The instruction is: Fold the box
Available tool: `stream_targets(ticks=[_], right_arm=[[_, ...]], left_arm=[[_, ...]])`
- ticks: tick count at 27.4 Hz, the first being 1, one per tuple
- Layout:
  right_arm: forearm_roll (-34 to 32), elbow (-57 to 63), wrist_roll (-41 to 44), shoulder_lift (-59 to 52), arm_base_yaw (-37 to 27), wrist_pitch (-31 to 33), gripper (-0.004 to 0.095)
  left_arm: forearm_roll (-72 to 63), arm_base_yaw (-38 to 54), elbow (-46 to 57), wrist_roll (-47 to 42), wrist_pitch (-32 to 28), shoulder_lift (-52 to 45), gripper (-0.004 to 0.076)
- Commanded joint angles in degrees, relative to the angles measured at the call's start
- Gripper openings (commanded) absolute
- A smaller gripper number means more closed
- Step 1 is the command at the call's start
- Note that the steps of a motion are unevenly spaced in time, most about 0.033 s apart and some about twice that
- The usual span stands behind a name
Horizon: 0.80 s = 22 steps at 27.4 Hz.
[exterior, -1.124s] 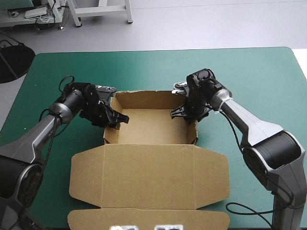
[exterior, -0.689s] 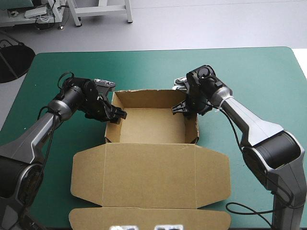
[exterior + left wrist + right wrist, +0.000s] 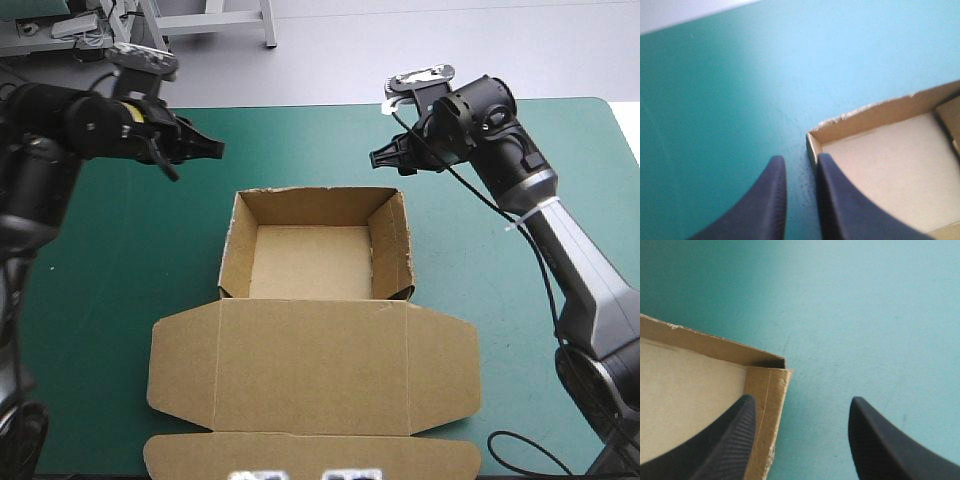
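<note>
Teal-green cover (image 3: 300,130) is lying over the whole table top, bare apart from one box (image 3: 310,262) and the shadows around it. That single brown box is sitting near the middle of the table as an open tray, its four walls (image 3: 232,245) standing upright and its floor showing plain. One lid (image 3: 310,365) is lying flat on the cover from the tray's near wall toward the near edge, with two short wings (image 3: 180,365) at its sides and one narrow strip (image 3: 310,455) beyond it at the table's near edge. Two grippers are hanging over the cover, neither touching the board. One, the left gripper (image 3: 208,149), is hovering beyond the tray's far left corner (image 3: 812,136), well apart from it in the high view. Its two black fingers (image 3: 765,205) are standing only a narrow slit apart, with nothing between them but cover, and that torn-edged corner is lying just ahead of them in its wrist view. Opposite it, the right gripper (image 3: 385,158) is hovering beyond the far right corner (image 3: 782,365), also clear of the board. Its two fingers (image 3: 725,445) are spreading wide, gripping nothing. In its wrist view one finger is pointing toward the corner's wall and the other toward bare cover beside the box. That is making four fingers in all, every one of them free.
</note>
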Motion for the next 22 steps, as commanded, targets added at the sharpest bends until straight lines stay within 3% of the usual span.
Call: stream_targets(ticks=[1, 9, 17, 22], right_arm=[[-1.21, -1.84, 1.4, -4.25, -0.82, -0.09, 0.0514], [8.35, 1.6, 1.61, -2.44, -4.08, -0.09, 0.0514], [12.97, 12.63, -0.85, 1.38, -4.08, -0.6, 0.0514], [14.43, 15.33, -0.85, 4.16, -4.08, -1.79, 0.0511]], left_arm=[[-0.72, -0.22, -2.63, -0.28, 2.27, -10.82, -0.0008], [-0.6, -0.22, 8.8, -0.19, 2.06, -33.3, -0.0009], [-0.5, -0.22, 39.85, -2.38, -5.39, -64.03, -0.0009], [-1.02, -0.22, 53.9, -4.92, -0.94, -73.11, -0.0009]])
